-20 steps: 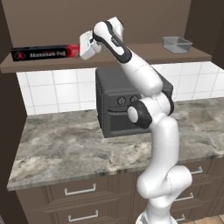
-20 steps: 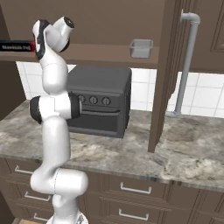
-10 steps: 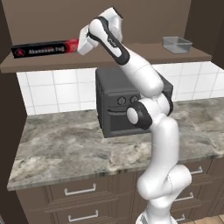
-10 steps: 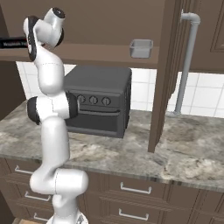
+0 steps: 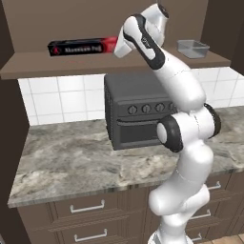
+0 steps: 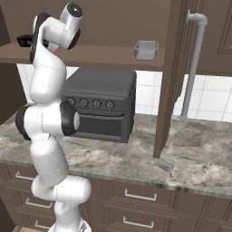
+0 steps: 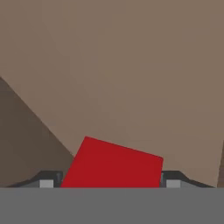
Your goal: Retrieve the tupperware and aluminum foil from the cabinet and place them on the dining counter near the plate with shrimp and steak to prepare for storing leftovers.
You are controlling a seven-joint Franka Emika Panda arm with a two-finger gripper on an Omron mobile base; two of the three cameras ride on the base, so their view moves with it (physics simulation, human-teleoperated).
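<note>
The aluminum foil [image 5: 78,47], a long black box with a red end, is held just above the shelf board of the cabinet [image 5: 57,66]. My gripper [image 5: 119,46] is at its red end and shut on it. In the hand view the red end [image 7: 111,164] fills the gap between the fingertips [image 7: 46,183], touching both. The black end of the foil [image 6: 25,41] peeks out behind my arm in the right base view. The tupperware [image 5: 193,48], a small grey tub, stands further right on the same shelf [image 6: 146,50]. The dining counter and the plate with shrimp and steak are out of view.
A black oven [image 5: 143,112] stands under the shelf on a narrow marbled top [image 5: 71,162] with brown drawers [image 5: 86,207] below. A brown cabinet post [image 6: 165,90] and a grey pipe [image 6: 192,68] rise at the right.
The jaws closed on the foil's red end. The gripper then moved right along the shelf, and the box was lifted and carried right with it. The tupperware has not moved.
</note>
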